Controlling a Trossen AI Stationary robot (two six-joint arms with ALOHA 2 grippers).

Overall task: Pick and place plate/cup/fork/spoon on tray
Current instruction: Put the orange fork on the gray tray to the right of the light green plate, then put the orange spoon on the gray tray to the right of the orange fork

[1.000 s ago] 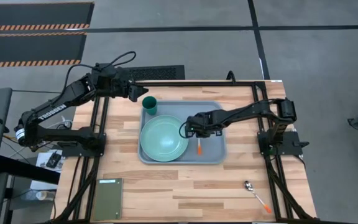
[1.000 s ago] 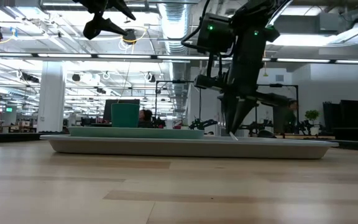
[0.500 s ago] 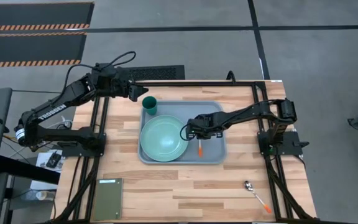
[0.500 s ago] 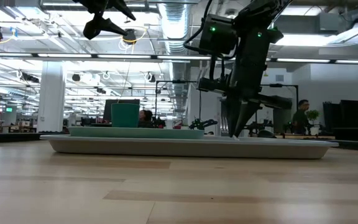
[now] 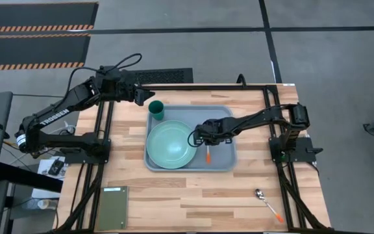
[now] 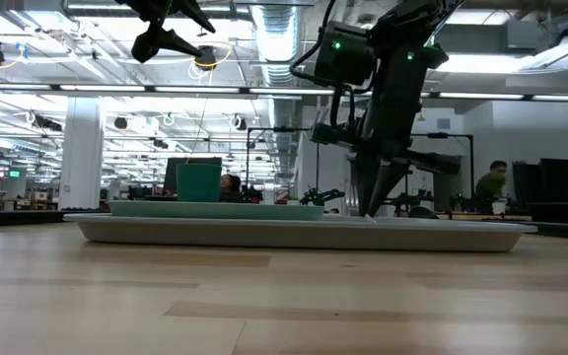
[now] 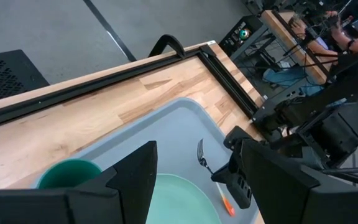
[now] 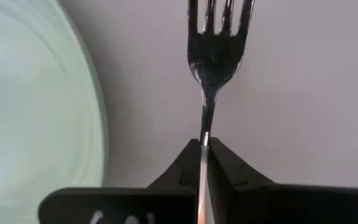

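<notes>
— Since a second ago our right gripper (image 8: pixel 202 163) has sunk very slightly; nothing else moved. Its fingers are pinched on the neck of the silver-tined, orange-handled fork (image 8: pixel 211 56), whose tines point ahead, just beside the plate's rim.

— So the fork sits low over the light blue-grey rectangular tray (image 5: pixel 226 162), not released?

— We judge so. The plate and the small dark teal cup (image 5: pixel 156 109) are already on the tray. The silver-bowled, orange-handled spoon (image 5: pixel 268 202) lies on the wooden table (image 5: pixel 174 195), well behind the gripper, still to fetch.

— Count?

— One plate, one cup, one fork, one spoon, one tray. Our left gripper (image 7: pixel 191 180) hovers half open and empty beside the cup.
</notes>
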